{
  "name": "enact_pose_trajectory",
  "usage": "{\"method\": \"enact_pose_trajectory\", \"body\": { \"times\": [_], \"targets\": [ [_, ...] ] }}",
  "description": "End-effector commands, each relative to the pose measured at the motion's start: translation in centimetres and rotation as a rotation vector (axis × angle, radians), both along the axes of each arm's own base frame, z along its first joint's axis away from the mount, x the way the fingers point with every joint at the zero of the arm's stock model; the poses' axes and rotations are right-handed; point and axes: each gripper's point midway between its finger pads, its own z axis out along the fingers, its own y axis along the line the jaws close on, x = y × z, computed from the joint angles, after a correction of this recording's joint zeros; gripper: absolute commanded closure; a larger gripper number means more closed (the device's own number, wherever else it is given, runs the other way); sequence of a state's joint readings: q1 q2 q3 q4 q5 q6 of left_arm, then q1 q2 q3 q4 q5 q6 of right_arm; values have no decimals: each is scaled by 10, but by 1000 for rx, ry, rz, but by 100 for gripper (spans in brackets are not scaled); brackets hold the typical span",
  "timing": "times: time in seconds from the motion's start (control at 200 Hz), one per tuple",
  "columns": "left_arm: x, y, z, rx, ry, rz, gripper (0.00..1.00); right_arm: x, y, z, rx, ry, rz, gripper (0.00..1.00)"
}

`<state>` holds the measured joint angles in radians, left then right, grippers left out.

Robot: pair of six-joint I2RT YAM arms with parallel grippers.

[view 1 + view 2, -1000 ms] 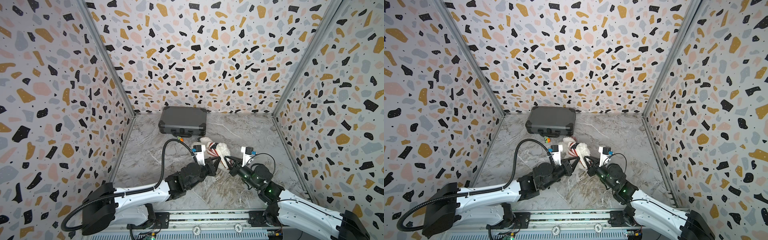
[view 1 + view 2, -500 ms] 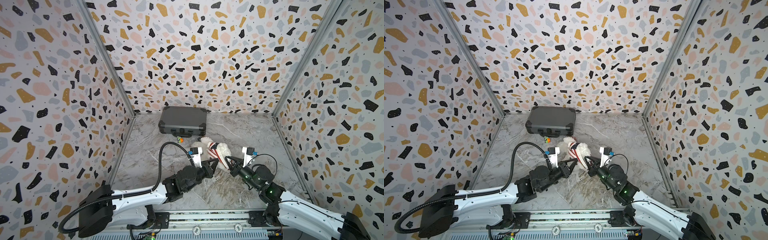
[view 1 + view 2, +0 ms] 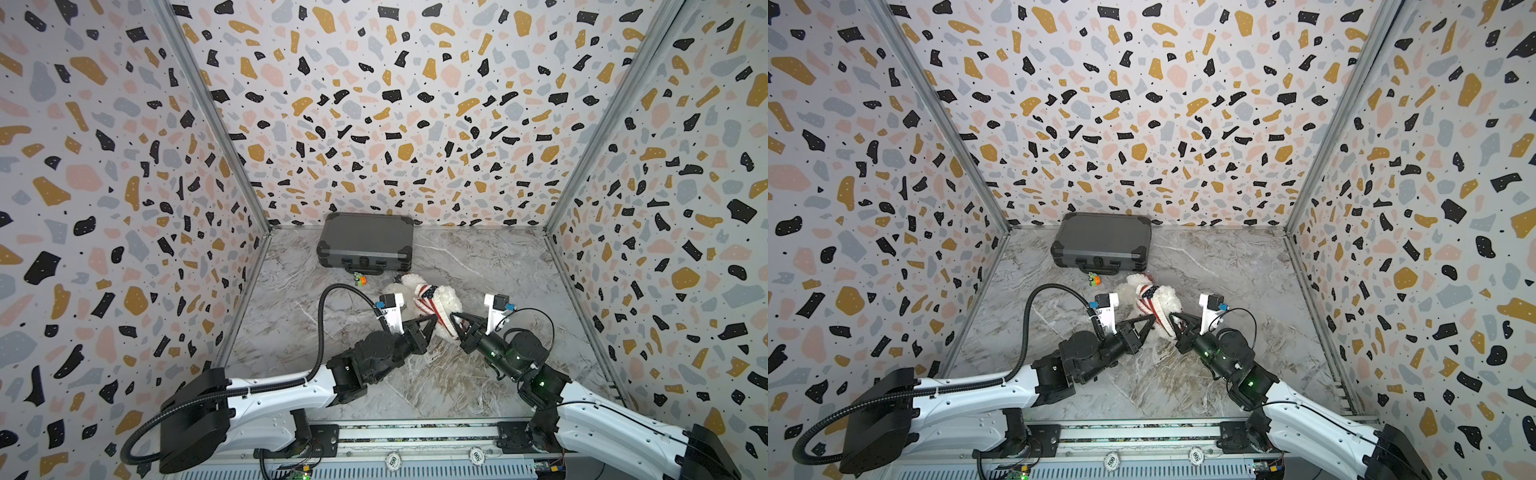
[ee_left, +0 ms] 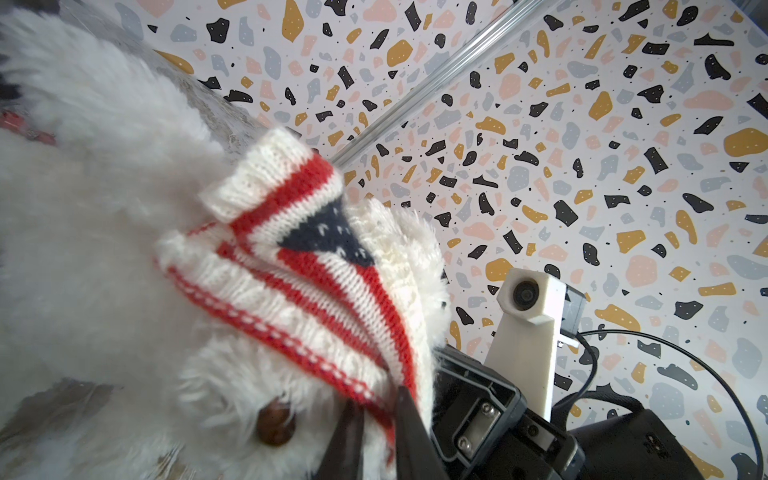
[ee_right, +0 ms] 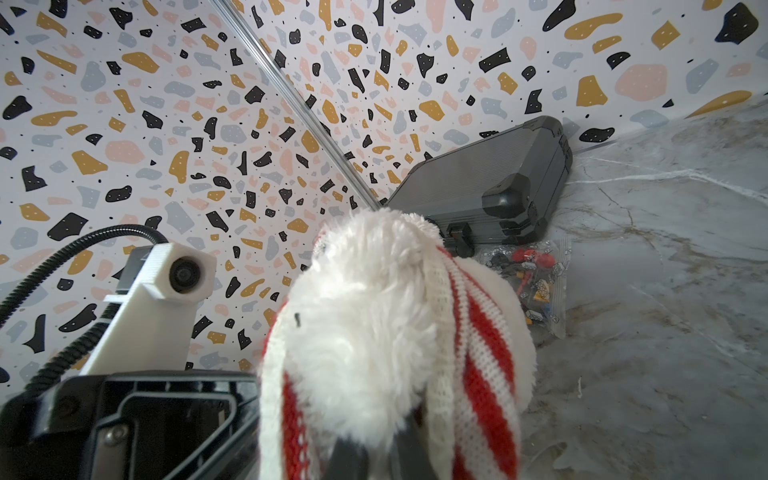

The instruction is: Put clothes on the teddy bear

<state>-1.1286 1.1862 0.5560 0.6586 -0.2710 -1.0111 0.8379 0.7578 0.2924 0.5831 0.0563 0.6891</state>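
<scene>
- while both grippers hold the knitted sweater (image 4: 316, 266) by its hem, the teddy bear (image 3: 448, 298) is held up above the marble table (image 3: 498, 257), near its middle, just in front of the grey case (image 3: 365, 241) and between the two arms.
- left gripper (image 4: 380, 436): fingers closed on the red-edged hem, just beside the bear's brown eye (image 4: 274, 424); judged to anchor one side of the opening.
- right gripper (image 5: 380, 455): closed tight; appears to pinch the opposite side of the hem, though fur hides the contact.
- opposed grips judged to spread the opening so it can slide along the bear.
- sweater sits bunched around the bear, fur showing at both ends; dressing judged partway.
- bag of toy bricks (image 5: 536, 282) lies by the case, apart from the work.
</scene>
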Motion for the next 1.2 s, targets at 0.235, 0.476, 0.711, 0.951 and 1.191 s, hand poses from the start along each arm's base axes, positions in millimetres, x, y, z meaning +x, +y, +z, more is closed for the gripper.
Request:
{"method": "enact_pose_trajectory", "body": {
  "times": [0.235,0.476,0.711,0.951,1.191],
  "targets": [
    [3,-8,21,-79,-27,-5,92,-4,-1,23,60,-66,8,100],
    [-5,-14,11,-9,-21,-68,100,-2,-2,22,37,-65,-8,100],
    [-41,-28,-36,193,42,-243,100,2,-5,21,29,-50,-38,100],
    [-53,-15,-69,373,58,-290,100,4,-9,16,15,-35,-60,100],
    [-37,23,-112,516,100,-194,100,3,-9,17,9,-33,-57,100]
  ]
}}
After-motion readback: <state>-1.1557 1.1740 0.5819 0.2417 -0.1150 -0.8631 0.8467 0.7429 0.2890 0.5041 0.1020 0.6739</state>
